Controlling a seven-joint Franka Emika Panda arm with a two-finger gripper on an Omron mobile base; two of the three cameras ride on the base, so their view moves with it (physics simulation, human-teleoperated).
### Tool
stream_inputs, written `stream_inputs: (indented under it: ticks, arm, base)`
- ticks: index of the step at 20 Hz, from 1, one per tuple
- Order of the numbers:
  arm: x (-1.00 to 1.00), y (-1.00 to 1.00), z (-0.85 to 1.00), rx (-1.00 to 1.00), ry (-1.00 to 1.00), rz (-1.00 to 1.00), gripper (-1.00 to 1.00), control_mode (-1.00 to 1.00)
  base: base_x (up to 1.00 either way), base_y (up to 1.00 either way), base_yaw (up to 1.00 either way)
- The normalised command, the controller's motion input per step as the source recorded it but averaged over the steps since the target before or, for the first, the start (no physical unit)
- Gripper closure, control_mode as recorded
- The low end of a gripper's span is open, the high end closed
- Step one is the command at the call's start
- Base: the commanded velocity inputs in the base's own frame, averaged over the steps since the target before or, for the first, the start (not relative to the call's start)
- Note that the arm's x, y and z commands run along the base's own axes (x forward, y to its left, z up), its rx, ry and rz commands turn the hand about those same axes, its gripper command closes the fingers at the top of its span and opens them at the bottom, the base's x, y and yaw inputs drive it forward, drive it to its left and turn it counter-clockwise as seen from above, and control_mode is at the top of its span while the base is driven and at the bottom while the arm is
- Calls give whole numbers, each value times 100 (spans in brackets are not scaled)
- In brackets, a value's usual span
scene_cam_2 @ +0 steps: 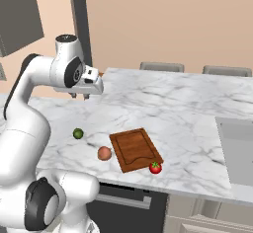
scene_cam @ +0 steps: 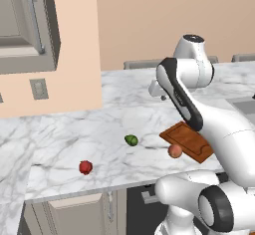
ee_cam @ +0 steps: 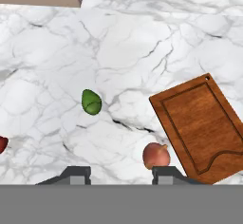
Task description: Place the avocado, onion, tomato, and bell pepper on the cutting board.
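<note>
I see my gripper [ee_cam: 118, 173] hanging high over the counter [ee_cam: 142, 38], fingers narrow and empty; the onion [ee_cam: 156, 155] sits just beside the cutting board [ee_cam: 199, 118]

Open marble counter [ee_cam: 57, 52] around avocado [ee_cam: 91, 102]; onion [ee_cam: 156, 155] crowds the cutting board [ee_cam: 199, 123] edge — tighter there.

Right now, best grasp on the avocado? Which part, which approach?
Come straight down from above and close across the avocado's narrow width at its fattest part. It lies on its side on the bare marble counter, well apart from the onion and cutting board, so the fingers should have room on both sides.
</note>
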Motion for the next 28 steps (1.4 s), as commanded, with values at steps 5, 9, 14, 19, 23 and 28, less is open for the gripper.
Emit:
stream_inputs:
  ticks: [5,9,14,19,23,28]
  arm:
    - [-30,0,-15,0,-1,0,-100,-100]
    - [-21,-17,-63,0,10,0,-100,-100]
    - [14,-55,-69,0,19,0,-100,-100]
    - [35,-38,-55,0,17,0,-100,-100]
    - [13,-11,-46,-1,9,0,-100,-100]
    - [5,-2,-41,0,0,0,-100,-100]
  base:
    - [0,0,0]
    - [0,0,0]
    - [0,0,0]
    - [0,0,0]
    - [0,0,0]
    - [0,0,0]
